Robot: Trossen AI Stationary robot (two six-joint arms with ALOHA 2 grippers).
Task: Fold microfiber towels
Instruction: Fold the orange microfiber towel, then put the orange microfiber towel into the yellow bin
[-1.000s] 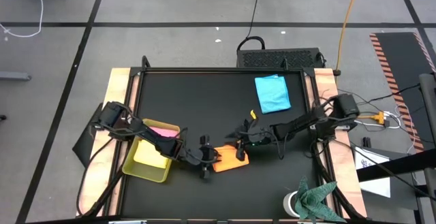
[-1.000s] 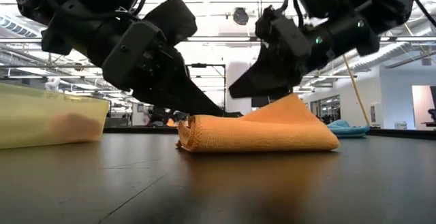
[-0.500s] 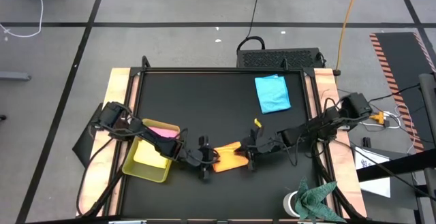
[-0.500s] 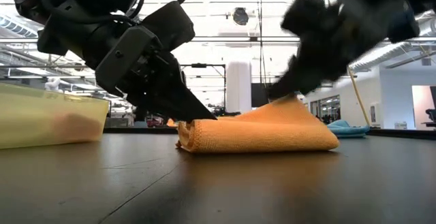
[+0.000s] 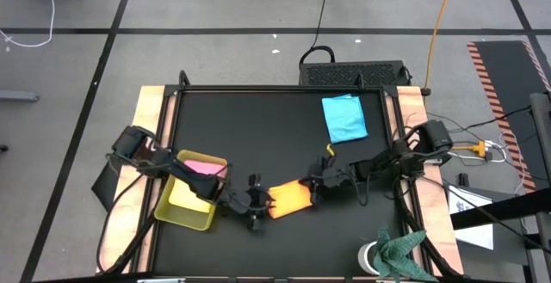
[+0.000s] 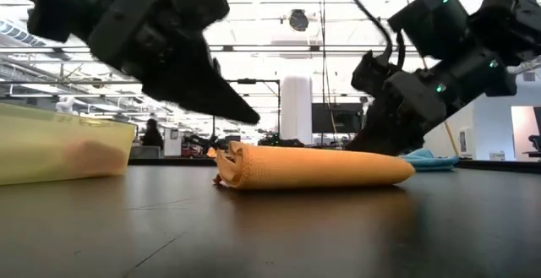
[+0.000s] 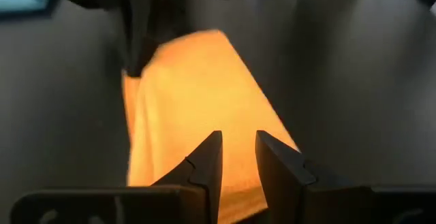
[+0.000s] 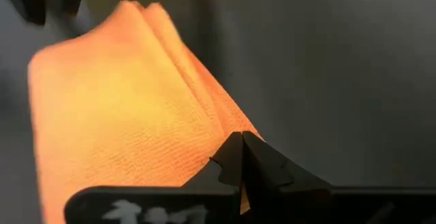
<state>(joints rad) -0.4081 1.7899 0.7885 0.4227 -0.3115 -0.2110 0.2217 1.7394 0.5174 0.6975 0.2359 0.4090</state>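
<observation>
The folded orange towel lies flat on the black table, a low roll in the low view. My left gripper hovers just above the towel's left end, its fingers a narrow gap apart with nothing between them. My right gripper is shut at the towel's right end. A light blue towel lies flat at the far right. A pink towel and a yellow towel lie in the yellow-green tray. My right gripper's shut fingertips rest on the orange towel's right end, beside its layered edge. They slant down from the table's right. The towel lies flat on the table under them. In the low view the towel hides the fingertips.
The tray stands at the near left, under my left arm. A dark green plant in a white pot sits at the near right corner. Bare black table lies in the middle and at the far left.
My right gripper has shut and come down toward the near edge, onto the towel's right end. The towel's raised right part has sunk flat. My left gripper has risen off the towel's left end and drawn back a little toward the left.
</observation>
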